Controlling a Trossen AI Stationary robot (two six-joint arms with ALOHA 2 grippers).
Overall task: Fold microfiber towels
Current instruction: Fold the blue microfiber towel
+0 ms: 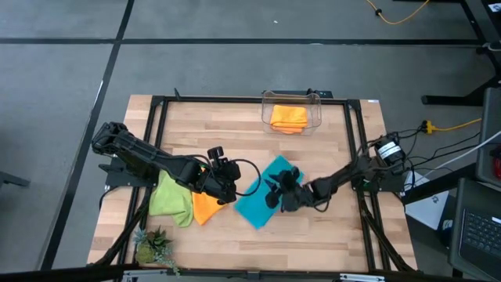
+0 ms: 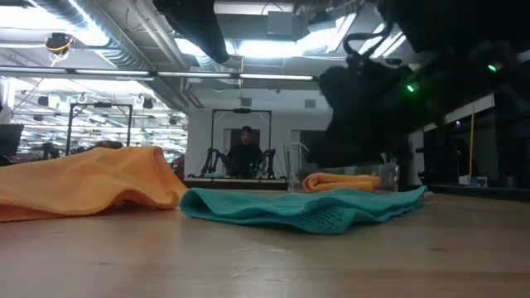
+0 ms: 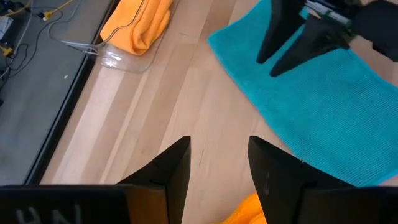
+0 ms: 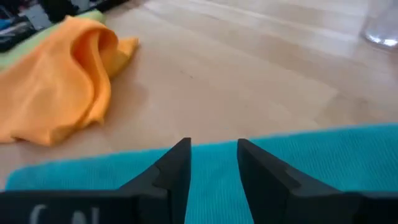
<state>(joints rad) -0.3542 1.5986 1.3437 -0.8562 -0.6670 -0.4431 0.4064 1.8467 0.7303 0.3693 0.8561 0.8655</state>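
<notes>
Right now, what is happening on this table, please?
A two-armed robot is folding microfiber towels. The right gripper hovers over the turquoise towel, which lies spread in the middle of the table, fingers apart and holding nothing. The left gripper waits, open, beside it, above a crumpled orange towel and a green towel. Another orange towel already sits folded in the clear container.

No legible txt or labels anywhere.
</notes>
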